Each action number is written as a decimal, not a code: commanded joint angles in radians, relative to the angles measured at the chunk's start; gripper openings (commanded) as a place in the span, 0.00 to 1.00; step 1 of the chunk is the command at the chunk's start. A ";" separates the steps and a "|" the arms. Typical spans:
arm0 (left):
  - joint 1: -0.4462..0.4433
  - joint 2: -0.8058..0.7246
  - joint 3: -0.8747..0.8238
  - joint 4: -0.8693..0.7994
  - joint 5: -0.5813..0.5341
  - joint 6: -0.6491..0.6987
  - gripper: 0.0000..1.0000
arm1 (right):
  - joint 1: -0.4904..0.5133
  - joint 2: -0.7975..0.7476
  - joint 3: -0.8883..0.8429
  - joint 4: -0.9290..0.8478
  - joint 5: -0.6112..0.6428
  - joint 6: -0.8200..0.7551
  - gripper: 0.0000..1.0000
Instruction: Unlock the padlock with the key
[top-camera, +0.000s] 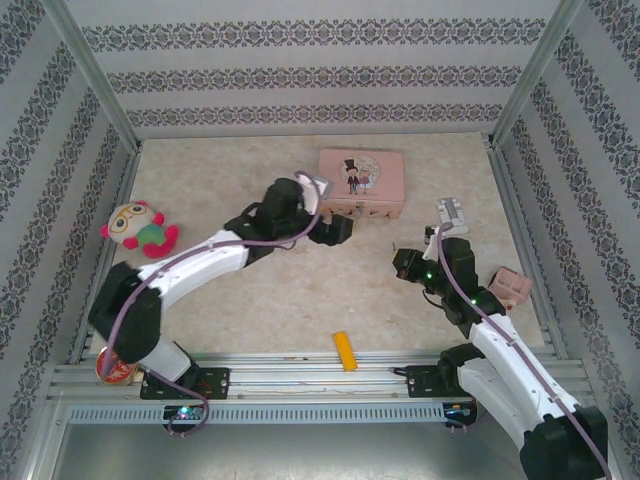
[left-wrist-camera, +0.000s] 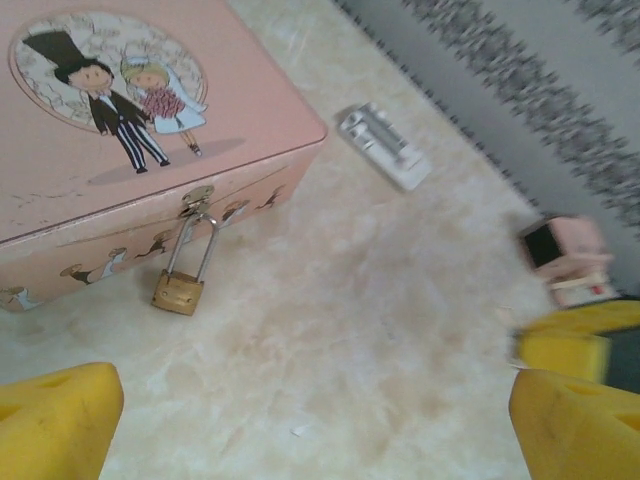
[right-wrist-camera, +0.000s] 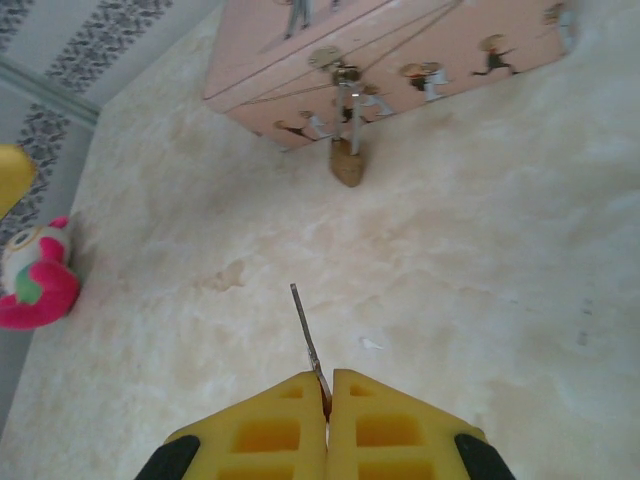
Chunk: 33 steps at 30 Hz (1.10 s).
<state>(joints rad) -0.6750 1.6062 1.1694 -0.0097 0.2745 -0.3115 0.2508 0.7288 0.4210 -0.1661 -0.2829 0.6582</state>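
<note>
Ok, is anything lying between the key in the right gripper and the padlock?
No. In the right wrist view, bare marbled table runs from the key, pinched in the right gripper, up to the padlock hanging on the pink tin.

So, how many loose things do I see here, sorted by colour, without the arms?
Pink: 2 (tin, small box)
Brass: 1 (padlock)
Grey: 1 (key)
Yellow: 1 (bar)
White: 1 (block)
Mixed: 2 (plush, round thing at the near left corner)
Total: 8
</note>
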 joint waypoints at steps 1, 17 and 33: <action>-0.018 0.134 0.131 -0.151 -0.098 0.061 0.91 | -0.013 -0.042 0.019 -0.132 0.058 -0.018 0.00; -0.045 0.574 0.465 -0.269 -0.245 0.150 0.66 | -0.026 -0.095 0.062 -0.270 0.143 -0.019 0.00; -0.021 0.769 0.707 -0.357 -0.284 0.131 0.51 | -0.026 -0.085 0.058 -0.242 0.145 -0.005 0.00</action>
<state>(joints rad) -0.7048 2.3463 1.8336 -0.3309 -0.0021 -0.1856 0.2371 0.6441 0.4572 -0.4183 -0.1604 0.6495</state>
